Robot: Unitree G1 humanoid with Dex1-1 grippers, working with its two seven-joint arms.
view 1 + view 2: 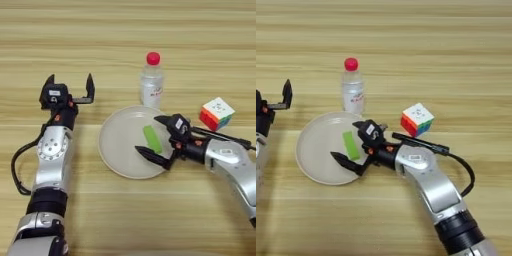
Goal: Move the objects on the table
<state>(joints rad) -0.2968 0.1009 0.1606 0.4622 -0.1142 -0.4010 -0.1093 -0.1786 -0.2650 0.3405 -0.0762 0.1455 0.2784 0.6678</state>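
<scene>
Soft, even, warm light covers the table (128, 30) — bright, with no harsh glare. Shadows are faint and short, hugging the plate (112, 145) rim and the bottle (151, 85) base. Detail is slightly soft throughout — the plank streaks smear a little toward the far edge.

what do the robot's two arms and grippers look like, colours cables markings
Both arms have silver-grey shells with black joint bands. The left arm shows a round silver disc with small holes and a black cable looping off its outer side. The right arm also trails a black cable. The left gripper and right gripper have black jaws, small white labels and orange-red spots at the wrist.
</scene>
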